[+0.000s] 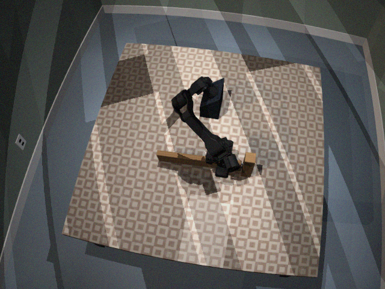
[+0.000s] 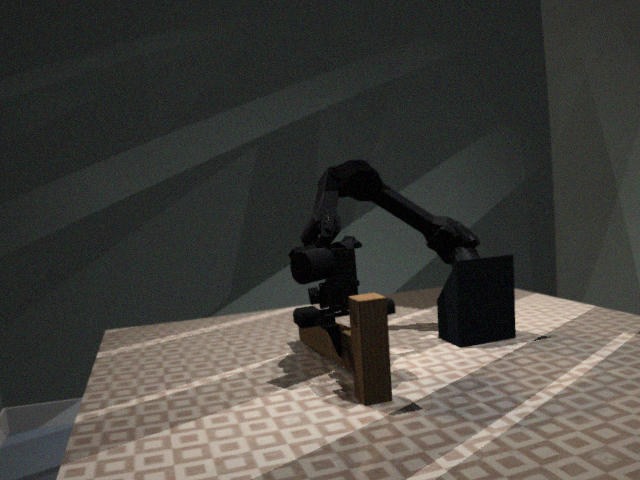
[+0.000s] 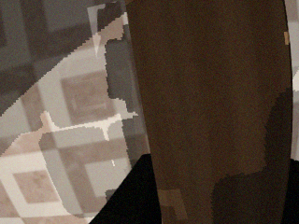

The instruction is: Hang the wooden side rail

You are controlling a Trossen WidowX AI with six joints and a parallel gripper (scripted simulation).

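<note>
The wooden side rail [image 1: 184, 158] [image 2: 319, 343] [image 3: 210, 93] lies lengthwise toward the headboard post. Its far end, at the left in the top view, appears to be on the table. The upright wooden post [image 1: 249, 157] [image 2: 371, 351] stands at the rail's other end, its slotted face turned away from the exterior camera. My gripper [image 2: 338, 333] [image 3: 189, 156] points down and is shut on the rail near its post end; in the wrist view the dark fingers stand on both sides of it. The rail's end is very close to the post. The hooks, slot and pins are too small or hidden to tell whether they meet.
The table [image 1: 139, 201] [image 2: 217, 423] has a square pattern crossed by light bands and shadows. The dark block [image 1: 212, 104] [image 2: 483, 302] at the arm's base stands behind the rail and post. The arm arches from it, over the table, to the rail.
</note>
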